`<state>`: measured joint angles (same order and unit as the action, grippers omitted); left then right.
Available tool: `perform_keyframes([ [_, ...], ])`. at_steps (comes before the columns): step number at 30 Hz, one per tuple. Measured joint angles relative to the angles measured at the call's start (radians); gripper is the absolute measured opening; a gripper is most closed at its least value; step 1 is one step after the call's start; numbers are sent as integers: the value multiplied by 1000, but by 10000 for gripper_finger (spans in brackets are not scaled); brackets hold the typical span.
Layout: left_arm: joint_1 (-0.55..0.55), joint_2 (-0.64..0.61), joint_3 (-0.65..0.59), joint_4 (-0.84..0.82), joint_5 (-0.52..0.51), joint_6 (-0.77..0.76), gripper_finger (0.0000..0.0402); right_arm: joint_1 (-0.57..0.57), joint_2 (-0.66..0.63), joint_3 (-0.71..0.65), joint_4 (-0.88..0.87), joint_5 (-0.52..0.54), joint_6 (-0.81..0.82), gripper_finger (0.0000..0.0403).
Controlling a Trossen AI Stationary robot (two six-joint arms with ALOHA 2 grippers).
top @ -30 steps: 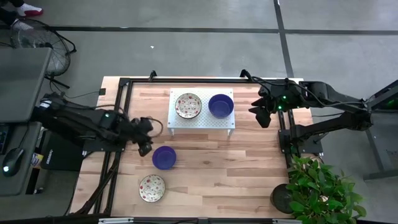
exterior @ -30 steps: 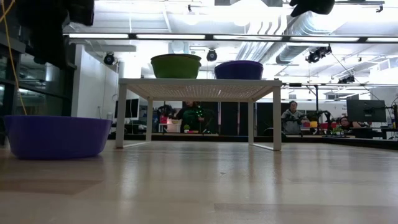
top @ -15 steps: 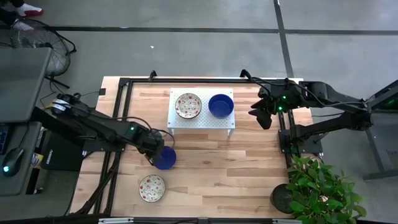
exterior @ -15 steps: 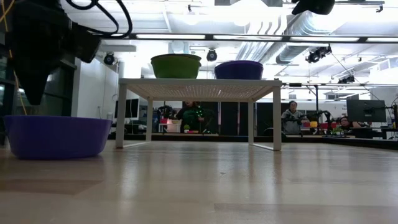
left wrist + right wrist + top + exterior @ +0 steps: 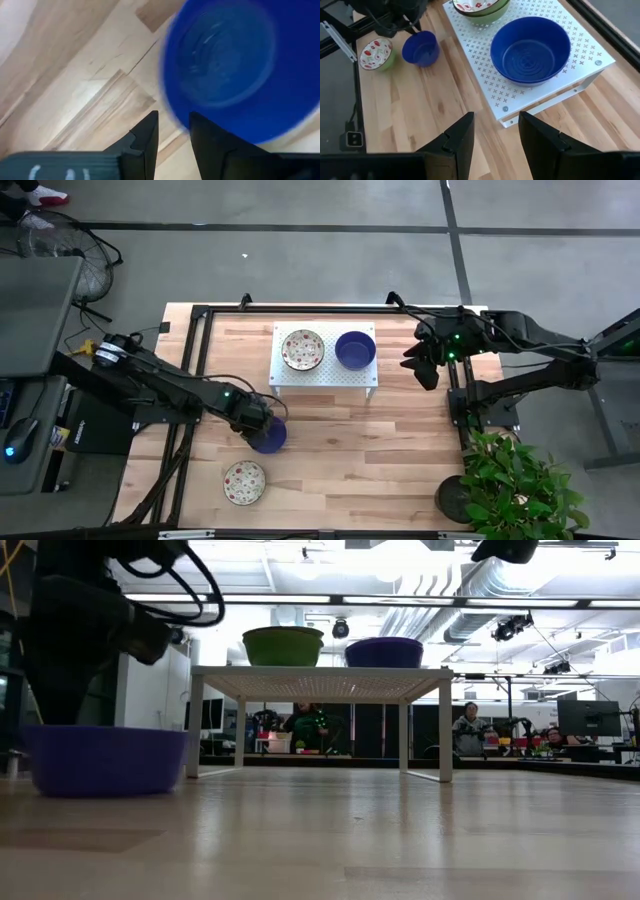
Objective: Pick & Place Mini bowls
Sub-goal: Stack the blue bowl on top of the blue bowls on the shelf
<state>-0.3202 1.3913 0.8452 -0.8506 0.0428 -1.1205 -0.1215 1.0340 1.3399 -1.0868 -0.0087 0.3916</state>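
Note:
A deep blue mini bowl (image 5: 270, 438) stands on the wooden table left of centre; it also shows in the low view (image 5: 105, 760) and the left wrist view (image 5: 225, 65). My left gripper (image 5: 260, 424) is down at its left rim, still part open. A speckled cream bowl (image 5: 244, 482) stands nearer the front edge. Another speckled bowl (image 5: 302, 349) and another blue bowl (image 5: 355, 350) stand on the white perforated rack (image 5: 325, 377). My right gripper (image 5: 421, 366) waits open and empty above the table's right side, right of the rack. My left gripper has the blue bowl's rim (image 5: 172, 117) between its two fingers, one finger (image 5: 205, 140) inside the bowl and one (image 5: 147, 135) outside. The fingers come from above, pointing down, on the bowl's left side. The bowl's base is on the table in the low view.
The rack stands on legs at the table's far middle, with open room under it (image 5: 320, 740). A black frame rail (image 5: 195, 370) runs along the left side. A potted plant (image 5: 520, 480) stands at the near right corner. Bare wood (image 5: 370, 450) lies right of the blue bowl.
My left gripper has gone toward the table's right and near edge and come down onto the blue bowl's left rim. The bowl has slid a little toward the table's right, staying on the table.

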Motion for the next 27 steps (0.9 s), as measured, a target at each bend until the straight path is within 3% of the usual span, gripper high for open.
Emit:
perform_keyframes([
  [12,0,9,0,81,-26,-17,104,0,0,0,0,0,-16,142],
  [27,-1,123,0,190,11,-8,103,0,0,0,-2,1,-34,142],
])
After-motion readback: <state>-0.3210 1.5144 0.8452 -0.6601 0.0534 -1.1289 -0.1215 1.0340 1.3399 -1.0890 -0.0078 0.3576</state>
